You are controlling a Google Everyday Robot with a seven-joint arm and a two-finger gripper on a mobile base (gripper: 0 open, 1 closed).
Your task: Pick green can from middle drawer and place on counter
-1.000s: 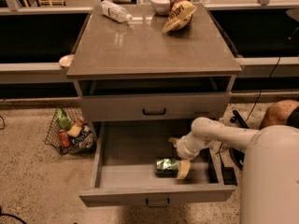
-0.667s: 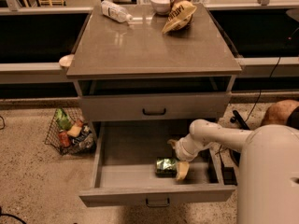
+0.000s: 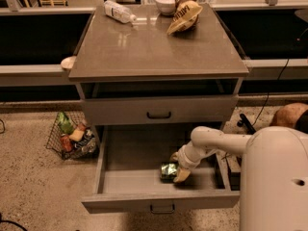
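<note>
The green can (image 3: 168,171) lies on its side in the open middle drawer (image 3: 130,182), near the front right of the grey tray. My gripper (image 3: 178,167) reaches down into the drawer from the right on a white arm and sits right at the can's right end. Its tan fingers (image 3: 183,175) are spread, one behind the can and one at its front right, not closed on it. The counter (image 3: 154,47) is the glossy grey-brown top of the cabinet above.
On the counter's far edge lie a clear plastic bottle (image 3: 119,11), a white bowl (image 3: 165,3) and a chip bag (image 3: 185,12). A closed drawer (image 3: 159,110) sits above the open one. A wire basket of snacks (image 3: 71,134) stands on the floor at left. My white base (image 3: 274,177) fills the lower right.
My gripper has edged slightly left and lower toward the can. The can has stayed lying in the drawer.
</note>
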